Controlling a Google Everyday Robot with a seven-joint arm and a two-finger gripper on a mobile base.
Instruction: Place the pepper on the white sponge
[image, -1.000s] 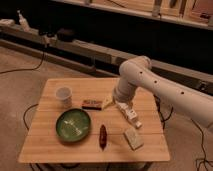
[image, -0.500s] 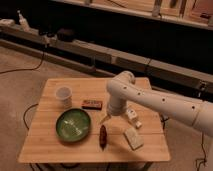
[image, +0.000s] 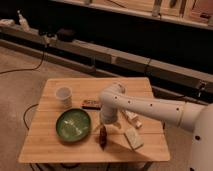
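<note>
The pepper (image: 102, 137) is small, slender and dark red-brown. It lies on the wooden table (image: 55, 148) just right of the green bowl. The white sponge (image: 133, 138) is a pale speckled block lying to the pepper's right, near the table's front right. My gripper (image: 103, 126) hangs from the white arm, directly above the pepper and very close to it. The arm comes in from the right and hides part of the table's middle.
A green bowl (image: 73, 124) sits front left, a white cup (image: 63, 96) behind it. A flat dark box with an orange edge (image: 90, 104) lies by the arm. A white power strip (image: 132, 119) lies behind the sponge. Shelving runs along the back.
The arm has swung left and down across the table. The gripper has dropped from above the power strip area to just over the pepper. The objects have not moved.
</note>
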